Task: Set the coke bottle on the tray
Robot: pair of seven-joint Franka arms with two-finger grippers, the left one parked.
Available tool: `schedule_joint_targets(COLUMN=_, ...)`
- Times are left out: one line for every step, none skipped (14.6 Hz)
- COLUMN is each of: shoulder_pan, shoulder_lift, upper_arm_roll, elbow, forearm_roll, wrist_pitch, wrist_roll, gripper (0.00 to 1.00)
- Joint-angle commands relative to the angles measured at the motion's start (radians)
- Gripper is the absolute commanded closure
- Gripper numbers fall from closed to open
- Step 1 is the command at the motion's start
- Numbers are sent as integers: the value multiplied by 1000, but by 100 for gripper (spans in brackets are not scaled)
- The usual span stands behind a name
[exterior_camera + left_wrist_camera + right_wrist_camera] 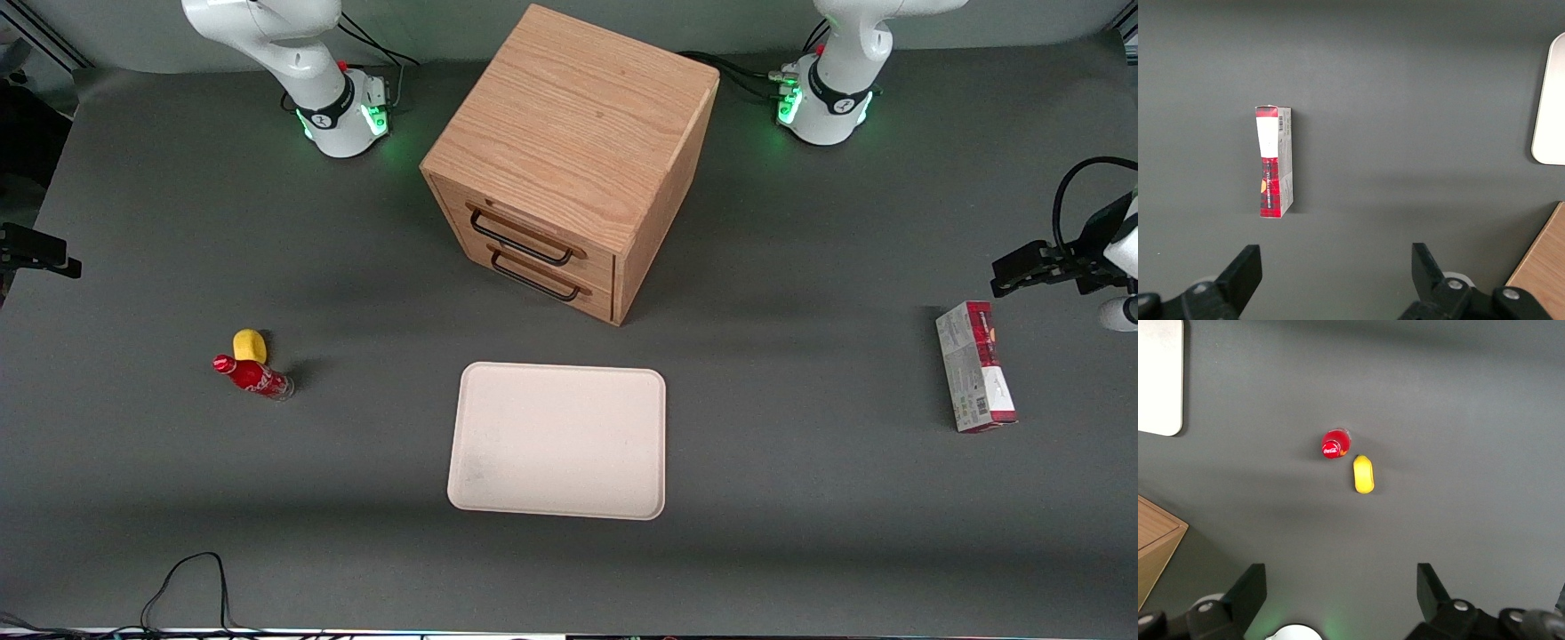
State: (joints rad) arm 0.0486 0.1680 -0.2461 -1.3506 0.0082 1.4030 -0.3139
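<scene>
Even overhead light, sharp focus; soft shadows beside cabinet (569, 160) and bottle (253, 377); gripper (1341, 593) high above bottle.

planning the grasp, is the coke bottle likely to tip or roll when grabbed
The coke bottle stands upright, tall on a narrow base, so a nudge would probably tip it. Its round body would then likely roll. The lemon beside it may get bumped. The gripper hangs open above both.

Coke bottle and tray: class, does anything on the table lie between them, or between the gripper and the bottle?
Nothing visible does. The coke bottle stands upright toward the working arm's end, bare table between it and the tray. The yellow lump sits close beside it, farther from the front camera, off that path. The gripper hangs open above with clear air below.
</scene>
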Motion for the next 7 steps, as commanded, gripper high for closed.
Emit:
schedule_joint_targets(shoulder_pan=2, shoulder_lift=16, upper_arm_roll=-5, elbow=42, forearm_roll=16, wrist_pitch=-30, wrist_roll=-16, gripper=0)
schedule_joint_targets(shoulder_pan=2, shoulder_lift=18, upper_arm_roll=-4, elbow=42, forearm_roll=16, wrist_pitch=-30, wrist_roll=-13, gripper=0)
schedule_joint_targets(shoulder_pan=2, shoulder_lift=21, upper_arm_roll=-2, elbow=45, forearm_roll=16, wrist_pitch=-30, wrist_roll=-13, gripper=0)
schedule_joint_targets(shoulder_pan=2, shoulder_lift=21, upper_arm_roll=-4, elbow=45, forearm_roll=16, wrist_pitch=-30, wrist_roll=-13, gripper=0)
schedule_joint_targets(shoulder_pan=2, shoulder_lift=22, upper_arm_roll=-2, elbow=45, forearm_roll=16, wrist_pitch=-30, wrist_roll=-13, gripper=0)
schedule_joint_targets(shoulder_pan=2, shoulder_lift=31, upper_arm_roll=-1, elbow=45, forearm_roll=16, wrist_pitch=-27, wrist_roll=-13, gripper=0)
schedule_joint_targets(shoulder_pan=4, shoulder_lift=33, upper_arm_roll=1, elbow=45, forearm_roll=16, wrist_pitch=-27, wrist_roll=-11, gripper=0)
